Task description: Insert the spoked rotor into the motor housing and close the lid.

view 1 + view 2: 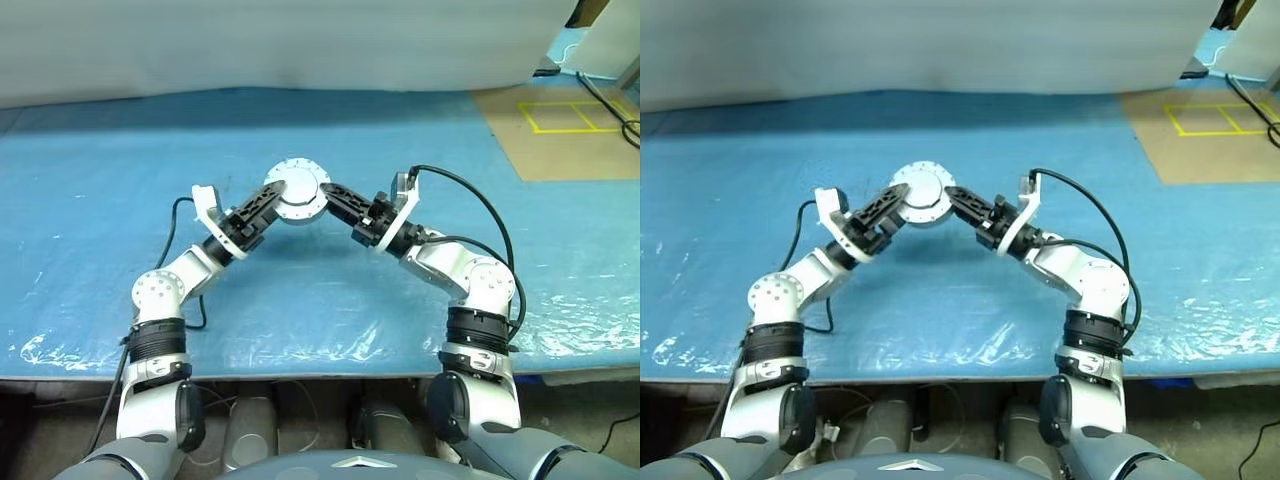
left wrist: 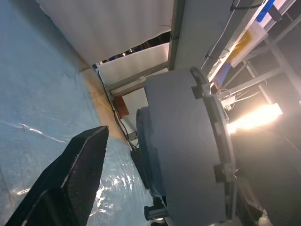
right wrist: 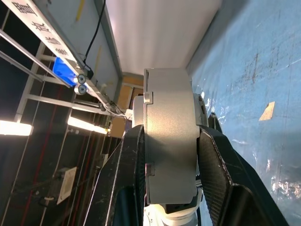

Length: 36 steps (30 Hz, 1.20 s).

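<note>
A round silver motor housing [image 1: 296,190] hangs above the blue table, and my right gripper [image 1: 330,196] is shut on it, with a black finger [image 3: 127,179] pressed to each flat side. The face turned up is pale grey with a small raised centre and looks like the lid seated on the housing. My left gripper [image 1: 266,203] stands open at the housing's left rim. In the left wrist view one of its fingers [image 2: 80,165] is apart from the grey body [image 2: 183,155]. The spoked rotor is hidden.
Wrinkled blue plastic sheeting [image 1: 100,200] covers the table. A brown board with yellow tape squares [image 1: 570,120] lies at the far right. A white panel [image 1: 300,40] closes off the back edge. Black cables [image 1: 480,210] loop from both wrists.
</note>
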Available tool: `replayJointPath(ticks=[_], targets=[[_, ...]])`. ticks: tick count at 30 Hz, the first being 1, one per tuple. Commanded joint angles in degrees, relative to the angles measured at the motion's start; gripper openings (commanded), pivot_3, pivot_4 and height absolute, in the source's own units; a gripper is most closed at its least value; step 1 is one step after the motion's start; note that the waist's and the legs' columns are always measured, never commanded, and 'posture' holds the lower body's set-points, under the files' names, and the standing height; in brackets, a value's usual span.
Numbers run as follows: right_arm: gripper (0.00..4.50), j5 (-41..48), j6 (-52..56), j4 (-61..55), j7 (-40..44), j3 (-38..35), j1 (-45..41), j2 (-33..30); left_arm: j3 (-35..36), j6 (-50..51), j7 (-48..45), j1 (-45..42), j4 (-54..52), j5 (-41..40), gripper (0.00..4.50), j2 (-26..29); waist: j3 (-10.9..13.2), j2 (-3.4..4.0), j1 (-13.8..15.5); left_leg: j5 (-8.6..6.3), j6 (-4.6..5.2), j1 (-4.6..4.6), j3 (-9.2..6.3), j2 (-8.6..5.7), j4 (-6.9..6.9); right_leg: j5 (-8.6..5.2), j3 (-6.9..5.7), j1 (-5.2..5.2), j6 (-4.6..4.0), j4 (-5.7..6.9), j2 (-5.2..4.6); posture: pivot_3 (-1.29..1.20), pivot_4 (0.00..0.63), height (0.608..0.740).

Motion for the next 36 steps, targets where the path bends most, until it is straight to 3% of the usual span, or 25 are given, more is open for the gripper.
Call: replayJointPath(ticks=[1, 11, 14, 18, 21, 30, 33, 36], targets=[[1.22, 4.92, -1.13, -4.16, 0.69, 0.62, -0.69, 0.17, -1.32, -1.40, -0.48, -2.21, -0.21, 1.04, 4.49, -1.02, 0.00, 0.00, -0.01, 0.00, 0.00, 0.00, -0.01, -0.01, 0.01, 0.01, 0.00, 0.00, 0.02, 0.00, 0.00, 0.00, 0.150, 0.740], [1.22, 6.23, -3.02, -5.02, -1.35, 2.41, 0.40, -0.68, -3.13, -4.04, 0.06, -2.79, 2.17, 6.11, 4.49, -1.36, 0.00, 0.00, -0.12, 0.00, 0.00, -0.04, -0.05, -0.05, 0.03, 0.04, 0.00, -0.02, 0.07, 0.00, 0.00, 0.00, 0.150, 0.740], [1.22, 6.18, -3.90, -5.03, -2.07, 2.78, 0.53, -0.56, -2.45, -3.12, -0.21, -2.50, 2.53, 5.48, 3.90, -1.04, 0.00, -0.01, -0.07, 0.00, 0.00, -0.07, -0.09, -0.08, 0.07, 0.05, 0.00, -0.01, 0.09, 0.00, -0.01, 0.00, 0.150, 0.740], [1.22, 5.66, -5.35, -4.47, -3.36, 3.10, 0.28, -0.33, -3.00, -5.23, 0.64, -2.85, 3.05, 7.46, 2.74, -1.42, 0.00, -0.01, -0.03, 0.00, 0.00, -0.08, -0.11, -0.09, 0.14, 0.07, 0.00, 0.00, 0.12, 0.02, -0.01, 0.00, 0.150, 0.740], [1.22, 4.48, -6.43, -4.08, -3.92, 3.36, 0.08, -0.39, -1.06, -4.34, -1.04, -3.13, 3.02, 4.39, 2.72, -1.79, 0.01, -0.01, -0.07, 0.00, 0.00, -0.10, -0.14, -0.10, 0.21, 0.08, 0.00, 0.02, 0.15, 0.03, -0.02, 0.00, 0.150, 0.740], [1.22, 1.12, -9.17, -4.26, -4.25, 4.71, 0.10, -1.30, -2.59, -4.30, 2.70, -3.64, 2.53, 5.91, 2.68, -2.54, 0.01, -0.01, -0.03, 0.00, 0.00, -0.17, -0.18, -0.10, 0.29, 0.11, -0.01, 0.01, 0.19, 0.04, -0.02, 0.00, 0.150, 0.740], [1.22, 0.66, -9.24, -4.39, -3.79, 5.16, 0.19, -1.71, -1.71, -2.85, -0.59, -3.72, 1.83, 2.69, 2.68, -2.68, 0.01, -0.01, -0.02, 0.00, 0.00, -0.21, -0.20, -0.12, 0.35, 0.13, -0.01, 0.01, 0.22, 0.04, -0.02, 0.00, 0.150, 0.740], [1.22, 0.65, -9.34, -5.09, -2.79, 5.47, 0.36, -2.01, -3.01, -3.59, 1.96, -4.46, 2.22, 5.43, 2.66, -2.51, 0.01, -0.01, -0.02, 0.00, 0.00, -0.26, -0.23, -0.13, 0.38, 0.14, -0.01, -0.01, 0.24, 0.05, -0.03, 0.00, 0.150, 0.740]])
